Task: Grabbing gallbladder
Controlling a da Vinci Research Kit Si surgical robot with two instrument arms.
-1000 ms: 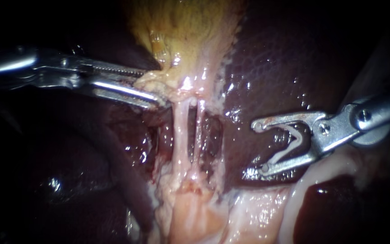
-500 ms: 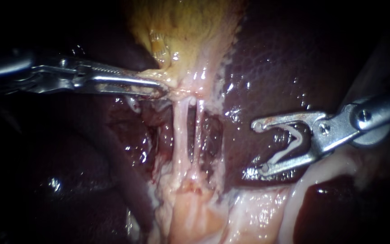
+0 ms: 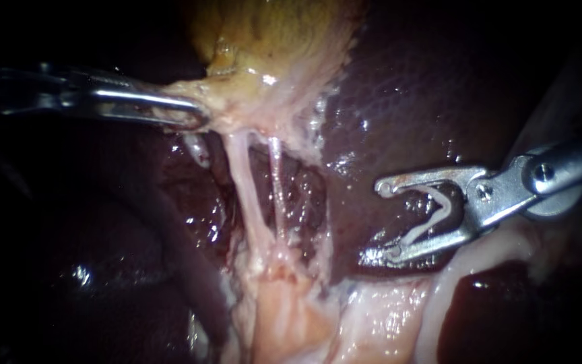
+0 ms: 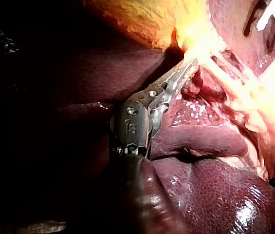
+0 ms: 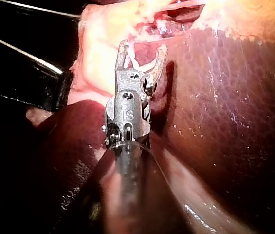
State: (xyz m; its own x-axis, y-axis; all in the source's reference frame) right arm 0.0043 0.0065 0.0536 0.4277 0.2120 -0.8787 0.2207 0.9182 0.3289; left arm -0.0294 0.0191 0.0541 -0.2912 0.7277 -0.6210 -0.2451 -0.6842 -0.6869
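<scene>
The yellowish gallbladder (image 3: 271, 40) hangs at the top centre, and its pale lower end is drawn out toward the left. My left instrument (image 3: 193, 111) has its jaws shut on that lower end; the left wrist view shows the same hold, with the left instrument (image 4: 188, 68) meeting the gallbladder (image 4: 142, 19). Two thin pale tubes, the left tube (image 3: 244, 195) and the right tube (image 3: 276, 182), run taut and slanted down from it. My right instrument (image 3: 380, 221) holds still over the liver (image 3: 426, 87), well right of the tubes. Its jaws are open, with a white clip (image 3: 432, 216) seated between them.
Dark liver (image 4: 215, 195) lies under and beside my left instrument. Pale fatty tissue (image 3: 291, 310) spreads below the tubes, and a whitish band (image 3: 466, 263) curves under my right instrument. In the right wrist view the right instrument (image 5: 141, 51) and its clip (image 5: 139, 62) sit beside the liver (image 5: 234, 97).
My left instrument's jaws closed on the gallbladder's lower end and pulled it left and up. The two tubes now stretch at a slant. The right instrument has not moved.
</scene>
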